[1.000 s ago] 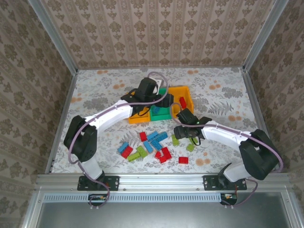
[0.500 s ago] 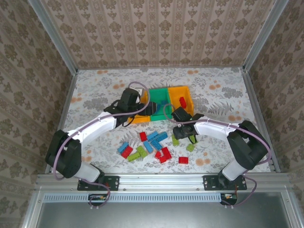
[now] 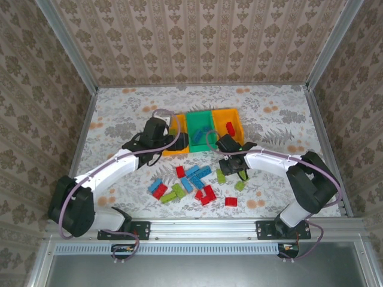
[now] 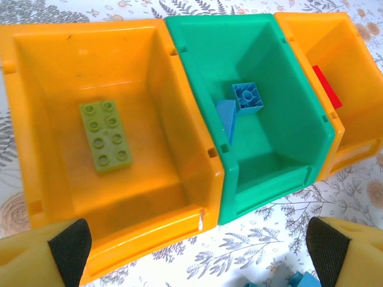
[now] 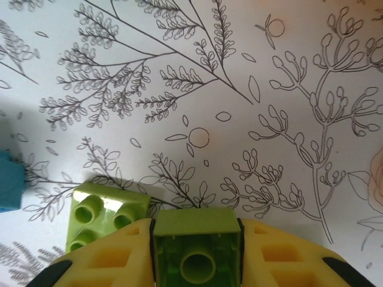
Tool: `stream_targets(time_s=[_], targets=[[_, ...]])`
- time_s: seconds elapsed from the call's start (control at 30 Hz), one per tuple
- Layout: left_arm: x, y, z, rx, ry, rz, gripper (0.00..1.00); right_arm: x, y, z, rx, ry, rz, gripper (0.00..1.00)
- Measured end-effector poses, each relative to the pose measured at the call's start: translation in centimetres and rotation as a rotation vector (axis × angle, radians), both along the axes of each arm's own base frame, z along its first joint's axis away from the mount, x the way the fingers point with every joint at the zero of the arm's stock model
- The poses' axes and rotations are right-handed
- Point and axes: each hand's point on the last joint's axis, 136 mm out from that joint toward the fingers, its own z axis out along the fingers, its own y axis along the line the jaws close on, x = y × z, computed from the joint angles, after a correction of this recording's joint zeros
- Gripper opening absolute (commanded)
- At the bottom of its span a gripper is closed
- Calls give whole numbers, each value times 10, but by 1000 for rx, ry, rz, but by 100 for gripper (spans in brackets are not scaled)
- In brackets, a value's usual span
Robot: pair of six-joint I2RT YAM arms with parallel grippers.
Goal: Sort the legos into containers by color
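Legos (image 4: 106,136) in three bins (image 4: 221,21) (one lime, two blue, one red); right pincer (image 5: 196,257) clamps a lime brick (image 5: 194,230), left pincer (image 4: 198,248) apart

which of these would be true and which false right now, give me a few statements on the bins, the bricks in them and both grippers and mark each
1. The left orange bin holds an eight-stud lime green brick. True.
2. The green bin holds red bricks. False: it holds blue bricks.
3. The right gripper is shut on a small lime green brick. True.
4. The left gripper is shut on a brick. False: it is open and empty, above the bins.
5. The right orange bin has a red brick in it. True.
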Motion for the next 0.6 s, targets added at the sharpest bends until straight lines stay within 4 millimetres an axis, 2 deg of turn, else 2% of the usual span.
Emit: stream_targets(time_s=[0.07, 0.13, 0.3, 0.4, 0.5, 0.6], targets=[[-3, 6, 2, 4, -10, 14, 97, 2, 3, 14, 29, -26, -8, 28], [-6, 14, 4, 9, -20, 31, 98, 10, 13, 37, 92, -71, -11, 28], [-15, 38, 0, 36, -25, 83, 98, 40, 61, 103, 338, -180, 4, 28], [-22, 51, -12, 66, -2, 108, 98, 62, 94, 130, 468, -203, 14, 28], [-32, 63, -27, 101, 36, 124, 98, 87, 128, 142, 560, -199, 16, 29], [-44, 74, -38, 131, 60, 136, 98, 107, 156, 139, 612, -175, 14, 29]])
